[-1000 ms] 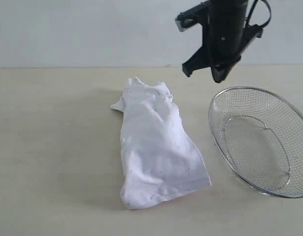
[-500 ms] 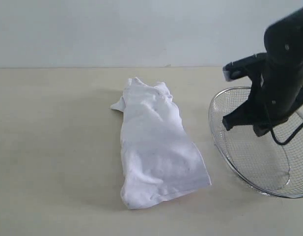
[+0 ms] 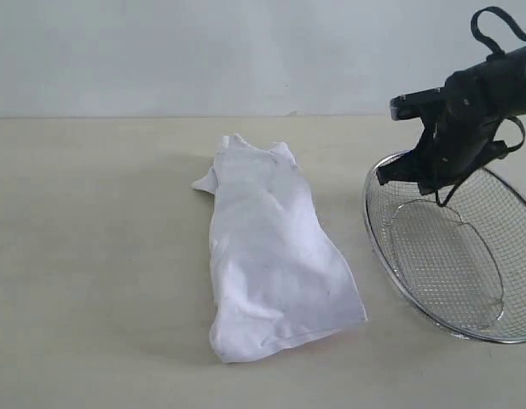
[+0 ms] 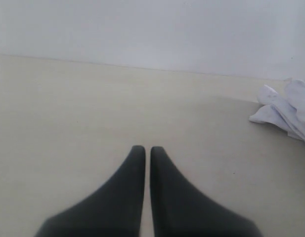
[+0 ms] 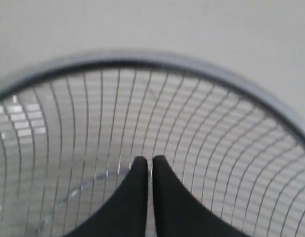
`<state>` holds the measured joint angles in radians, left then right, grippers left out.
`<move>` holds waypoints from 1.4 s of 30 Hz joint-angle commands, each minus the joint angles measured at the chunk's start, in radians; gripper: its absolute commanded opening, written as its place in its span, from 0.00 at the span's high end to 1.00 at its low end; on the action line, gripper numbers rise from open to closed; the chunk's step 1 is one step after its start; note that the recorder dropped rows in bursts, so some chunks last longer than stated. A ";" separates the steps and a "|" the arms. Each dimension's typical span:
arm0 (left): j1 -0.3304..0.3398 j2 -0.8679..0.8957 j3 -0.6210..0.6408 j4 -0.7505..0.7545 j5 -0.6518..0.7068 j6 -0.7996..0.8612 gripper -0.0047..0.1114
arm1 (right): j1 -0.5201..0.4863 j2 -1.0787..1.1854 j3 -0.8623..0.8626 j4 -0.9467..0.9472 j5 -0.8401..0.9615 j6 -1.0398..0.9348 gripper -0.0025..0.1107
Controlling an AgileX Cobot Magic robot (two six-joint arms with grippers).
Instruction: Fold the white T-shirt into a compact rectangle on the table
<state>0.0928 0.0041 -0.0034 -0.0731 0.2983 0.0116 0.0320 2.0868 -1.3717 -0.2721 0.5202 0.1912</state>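
Soft white cotton T-shirt [image 3: 271, 256] mid pale beige tabletop [image 3: 92, 256], roughly folded into long rumpled strip, crosswise folds to compact rectangle seemingly left; left hand [image 4: 148, 148] pinched closed, empty; right hand [image 5: 149, 159] likewise, above round wire-mesh basket [image 3: 467, 281].

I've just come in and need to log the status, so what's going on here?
Nothing is being held right now. The white T-shirt lies on the table as a long, rumpled strip, not yet a compact rectangle. The right claw is shut and empty, and hovers over the wire basket that sits beside the shirt. The left claw is also shut and empty, over the table and away from the shirt.
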 commanded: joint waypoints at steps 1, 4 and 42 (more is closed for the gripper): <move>0.002 -0.004 0.003 -0.009 -0.002 0.004 0.92 | -0.015 0.072 -0.153 -0.032 0.052 -0.010 0.98; 0.002 -0.004 0.003 -0.009 -0.002 0.004 0.92 | -0.056 0.140 -0.294 -0.030 0.126 -0.054 0.98; 0.002 -0.004 0.003 -0.009 -0.002 0.004 0.92 | -0.181 0.219 -1.007 0.267 0.614 -0.342 0.98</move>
<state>0.0928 0.0041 -0.0034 -0.0731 0.2983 0.0116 -0.1456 2.3639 -2.3709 -0.0088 1.0594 -0.1444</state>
